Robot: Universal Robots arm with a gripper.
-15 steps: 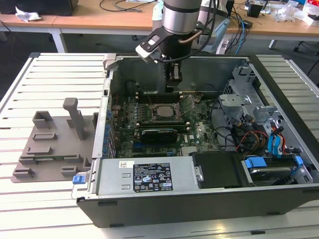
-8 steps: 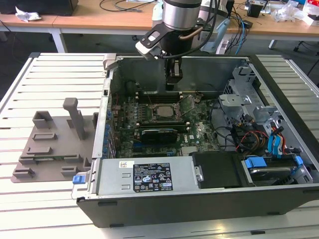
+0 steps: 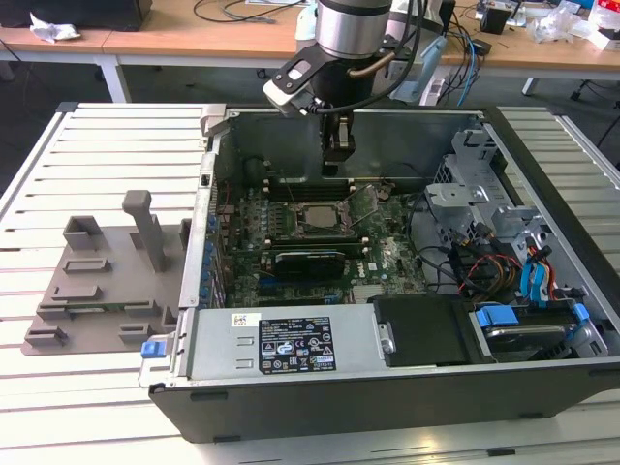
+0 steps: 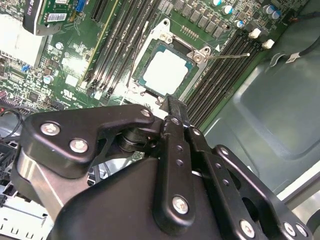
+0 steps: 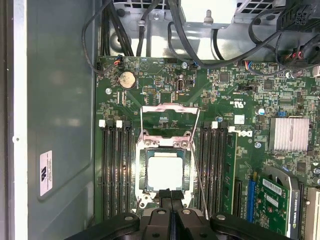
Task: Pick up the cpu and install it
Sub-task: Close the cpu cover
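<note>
The cpu (image 5: 165, 172) lies flat in the motherboard socket (image 5: 140, 172), its silvery top showing inside the black frame. It also shows as a pale square cpu (image 4: 165, 72) in the second wrist view and as a small chip (image 3: 312, 219) in the middle of the open computer case. The socket's metal load plate (image 5: 167, 117) stands swung open, and a thin wire lever (image 5: 198, 165) is raised beside it. My gripper (image 5: 170, 196) hangs just above the socket's edge, fingers pressed together with nothing between them. In the exterior view the gripper (image 3: 336, 167) is inside the case, above the board.
Memory slots (image 5: 117, 170) flank the socket on both sides. A card (image 3: 310, 260) and a silver heatsink (image 5: 288, 134) sit close by. Cables and a drive cage (image 3: 484, 208) fill the exterior view's right. A gray plastic tray (image 3: 97, 286) rests on the slatted table at the exterior view's left.
</note>
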